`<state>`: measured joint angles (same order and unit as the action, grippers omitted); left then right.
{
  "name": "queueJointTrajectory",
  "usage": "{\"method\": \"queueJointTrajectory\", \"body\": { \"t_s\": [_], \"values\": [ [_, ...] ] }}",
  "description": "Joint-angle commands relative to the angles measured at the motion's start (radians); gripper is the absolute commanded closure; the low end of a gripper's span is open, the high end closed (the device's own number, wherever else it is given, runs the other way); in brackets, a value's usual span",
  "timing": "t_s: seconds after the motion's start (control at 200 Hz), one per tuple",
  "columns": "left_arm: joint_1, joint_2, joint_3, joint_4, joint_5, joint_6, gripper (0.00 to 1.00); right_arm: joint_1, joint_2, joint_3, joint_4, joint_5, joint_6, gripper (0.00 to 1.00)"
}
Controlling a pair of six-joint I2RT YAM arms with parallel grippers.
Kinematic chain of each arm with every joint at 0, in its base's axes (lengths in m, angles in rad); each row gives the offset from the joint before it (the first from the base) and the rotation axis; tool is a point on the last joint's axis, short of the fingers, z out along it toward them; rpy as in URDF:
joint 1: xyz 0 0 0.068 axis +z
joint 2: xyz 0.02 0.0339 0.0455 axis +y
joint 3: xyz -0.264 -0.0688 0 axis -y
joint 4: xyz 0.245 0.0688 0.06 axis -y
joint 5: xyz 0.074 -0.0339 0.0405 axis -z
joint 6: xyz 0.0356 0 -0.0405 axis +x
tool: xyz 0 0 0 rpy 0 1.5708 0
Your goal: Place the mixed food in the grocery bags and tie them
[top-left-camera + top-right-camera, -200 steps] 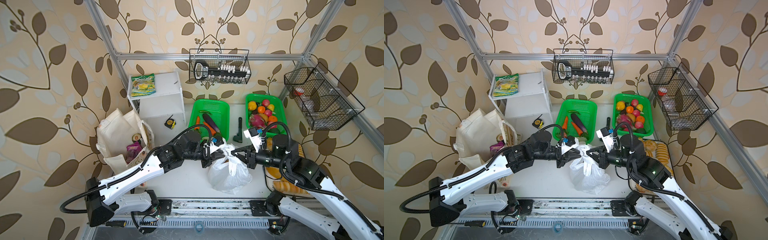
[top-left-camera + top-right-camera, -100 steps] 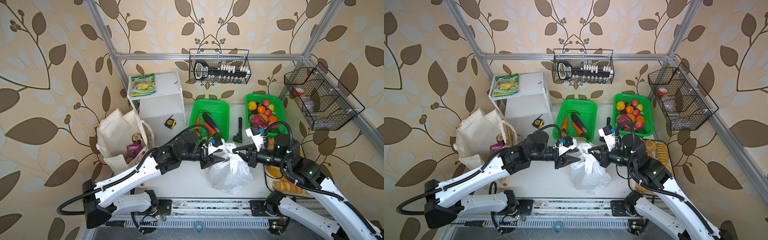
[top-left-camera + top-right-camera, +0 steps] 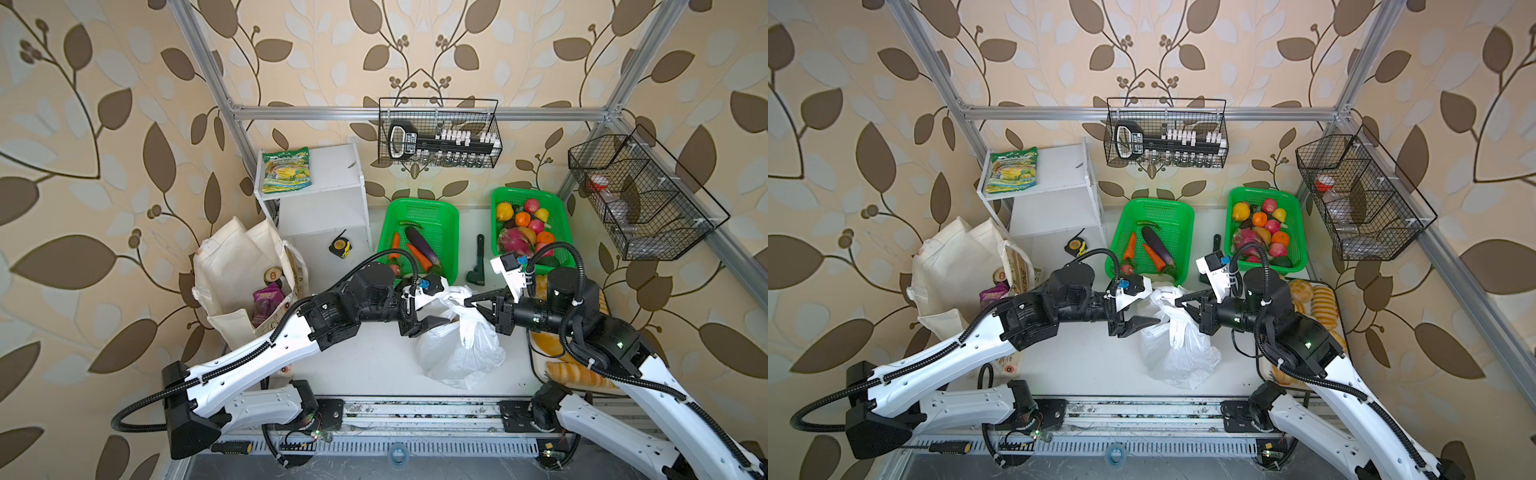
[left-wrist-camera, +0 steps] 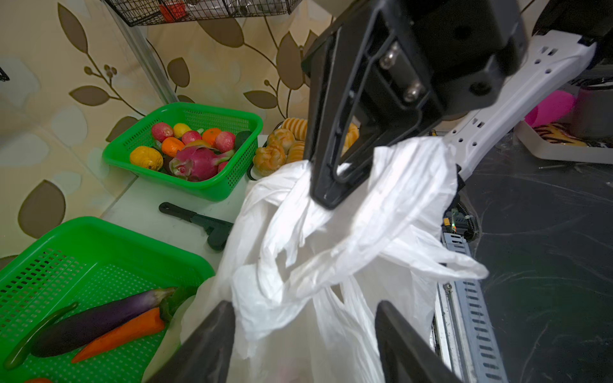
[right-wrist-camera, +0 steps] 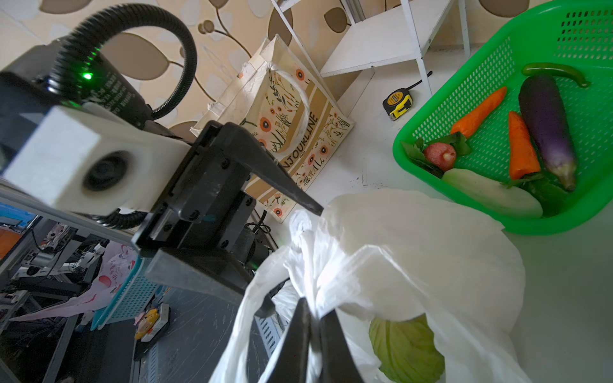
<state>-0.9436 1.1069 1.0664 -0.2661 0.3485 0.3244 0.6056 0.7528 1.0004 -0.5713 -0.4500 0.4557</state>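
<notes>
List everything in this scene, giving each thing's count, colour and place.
plastic bag: 1, white, table centre
cabbage: 1, pale green, inside plastic bag
shelf: 1, white, back left
canvas tote: 1, cream, left, beside shelf
pouch: 1, purple, in canvas tote
snack packet: 1, yellow-green, on shelf
mesh baskets: 2, green, back of table
wire baskets: 2, black, on walls
tape measure: 1, yellow-black, beside shelf
bread rolls: several, golden, right edge
left tool: 1, black, open at plastic bag
right tool: 1, black, shut on plastic bag

Robotics lab test cell, leaf-wallpaper panels [image 3: 104, 166] on an aluminium frame [image 3: 415, 113], cluttered equipment benches [image 5: 43, 272] beyond.
</notes>
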Motion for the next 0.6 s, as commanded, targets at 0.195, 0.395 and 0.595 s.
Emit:
{"method": "queueJointTrajectory", "body": {
  "t_s": [0.195, 0.395, 0.595],
  "values": [
    [-0.009, -0.001, 0.057, 0.044, -0.005, 0.032, 0.29, -0.002, -0.006, -0.021, 0.021, -0.013, -0.009, 0.91],
    [-0.012, -0.001, 0.072, 0.007, 0.046, 0.021, 0.44, -0.002, -0.001, -0.025, 0.019, -0.006, -0.009, 0.91],
    [-0.018, 0.030, 0.088, -0.041, 0.047, 0.022, 0.71, -0.002, 0.000, -0.020, 0.030, -0.018, -0.007, 0.91]
  ]
}}
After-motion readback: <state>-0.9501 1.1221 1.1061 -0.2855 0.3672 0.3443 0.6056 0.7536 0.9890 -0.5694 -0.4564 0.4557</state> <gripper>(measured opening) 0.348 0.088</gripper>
